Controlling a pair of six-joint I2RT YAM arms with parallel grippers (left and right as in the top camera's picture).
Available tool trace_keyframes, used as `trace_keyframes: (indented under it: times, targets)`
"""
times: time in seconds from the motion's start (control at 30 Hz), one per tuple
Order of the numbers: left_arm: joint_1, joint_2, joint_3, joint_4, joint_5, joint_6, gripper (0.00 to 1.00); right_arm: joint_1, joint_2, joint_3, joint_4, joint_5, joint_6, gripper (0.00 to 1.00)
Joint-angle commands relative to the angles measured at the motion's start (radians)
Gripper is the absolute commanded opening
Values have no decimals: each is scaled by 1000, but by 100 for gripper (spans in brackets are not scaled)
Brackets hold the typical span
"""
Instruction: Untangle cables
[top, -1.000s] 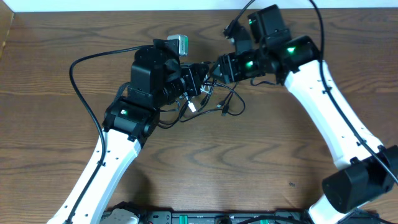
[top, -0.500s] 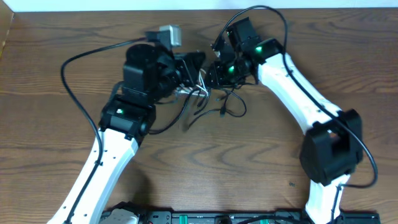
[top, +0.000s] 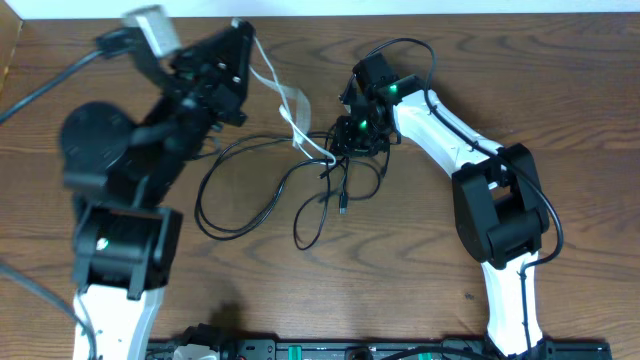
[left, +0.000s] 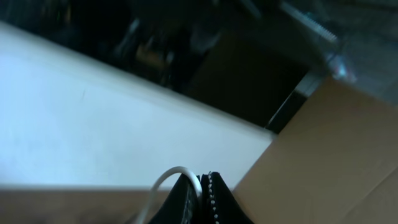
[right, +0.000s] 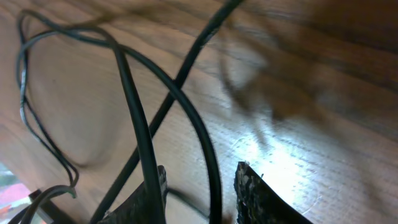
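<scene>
- The white cable (top: 290, 110) is up off the desk (top: 380, 280) now, strung from the knot to the raised left end effector (left: 202, 186), which is clenched on it (a second ago both were lower).
- The black cables (right: 138, 124) have spread into looser loops on the desk.
- The right end effector (right: 202, 193) sits low at the knot, parted, with one black strand running between its fingers.
- My read: the white one is coming free.
</scene>
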Motion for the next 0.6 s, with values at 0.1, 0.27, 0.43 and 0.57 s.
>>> trace_keyframes:
  times: [0.1,0.27,0.43,0.57]
  targets:
    - [32,-32,101,59,5,-8,7,-26,69,-5,-5,26,13,33]
    - [32,-32,126,72,-38,3,8,-37,84,-5,-11,27,3,40]
    - [32,-16,125,53,-96,56,8,-54,82,-4,-12,-6,-61,57]
    - [32,4,125,-21,-95,61,8,-66,49,11,-36,-129,-214,83]
